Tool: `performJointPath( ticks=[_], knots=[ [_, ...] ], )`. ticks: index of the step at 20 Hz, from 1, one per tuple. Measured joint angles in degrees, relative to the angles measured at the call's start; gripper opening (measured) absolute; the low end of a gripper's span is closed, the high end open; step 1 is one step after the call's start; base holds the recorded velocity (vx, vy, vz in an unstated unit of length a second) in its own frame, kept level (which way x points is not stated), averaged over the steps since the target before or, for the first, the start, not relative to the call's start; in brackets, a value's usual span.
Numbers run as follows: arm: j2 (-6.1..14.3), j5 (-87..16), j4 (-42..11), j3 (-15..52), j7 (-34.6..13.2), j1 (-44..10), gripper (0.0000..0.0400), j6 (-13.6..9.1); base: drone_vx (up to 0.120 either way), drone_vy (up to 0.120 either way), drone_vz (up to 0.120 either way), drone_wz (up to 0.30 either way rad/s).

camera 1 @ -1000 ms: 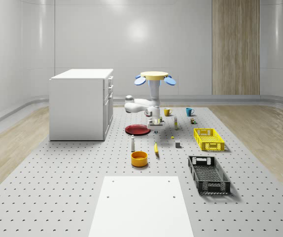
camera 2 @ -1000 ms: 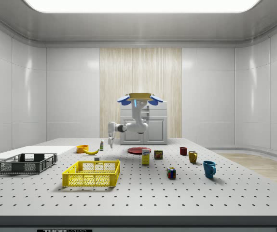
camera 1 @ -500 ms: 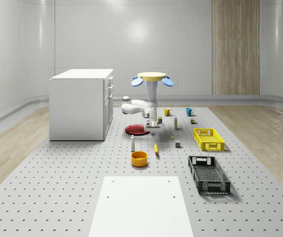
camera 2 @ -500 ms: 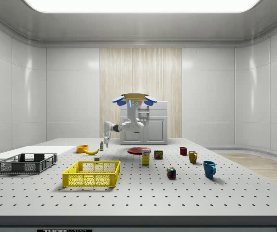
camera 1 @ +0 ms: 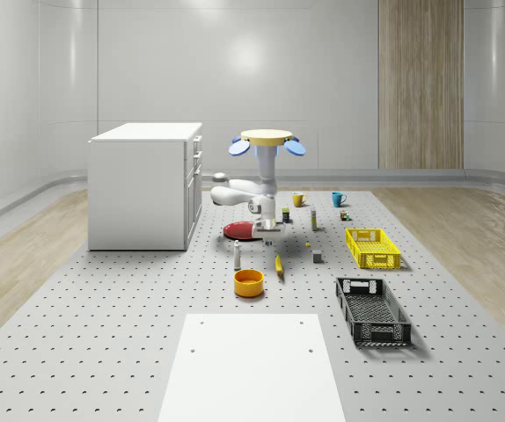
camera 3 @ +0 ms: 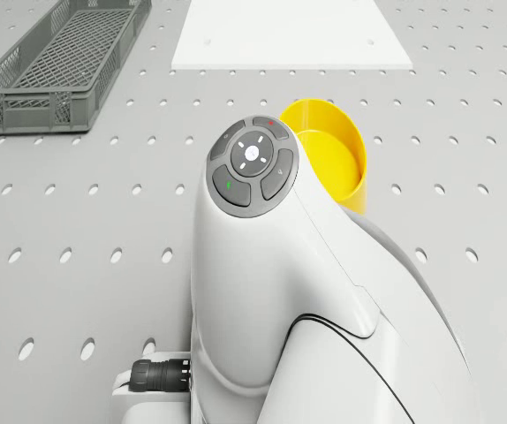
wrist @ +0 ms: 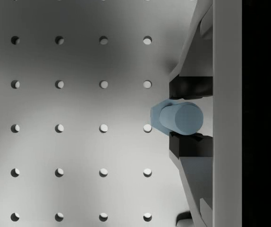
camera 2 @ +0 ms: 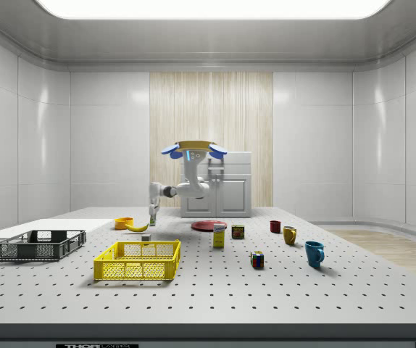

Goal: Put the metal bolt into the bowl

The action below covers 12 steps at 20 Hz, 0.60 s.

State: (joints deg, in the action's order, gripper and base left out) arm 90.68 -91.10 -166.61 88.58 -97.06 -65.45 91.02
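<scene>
Above perforated table (wrist: pixel 79 142), the hand (wrist: pixel 185 118) pinches the metal bolt (wrist: pixel 177 118) between nearly closed fingers (wrist: pixel 190 144).

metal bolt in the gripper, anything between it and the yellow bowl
Nothing visible. The grey-blue metal bolt sits between the pads of the gripper; the drone hovers near the red plate. The yellow bowl lies ahead, with the white bottle and the banana flanking the path.

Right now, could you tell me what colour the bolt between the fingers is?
Pale blue-grey; the metal bolt shows best in the wrist view.
</scene>
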Motion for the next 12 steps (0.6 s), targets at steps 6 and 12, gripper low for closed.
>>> performJointPath(
  ticks=[6,12],
  knots=[
    [0.31,0.12,0.00,0.05,0.00,-0.01,0.0100,0.29,0.120,-0.080,0.000,0.000],
    [0.57,0.22,0.00,0.09,-0.01,-0.01,0.0100,0.53,0.120,-0.060,0.000,0.000]
  ],
)
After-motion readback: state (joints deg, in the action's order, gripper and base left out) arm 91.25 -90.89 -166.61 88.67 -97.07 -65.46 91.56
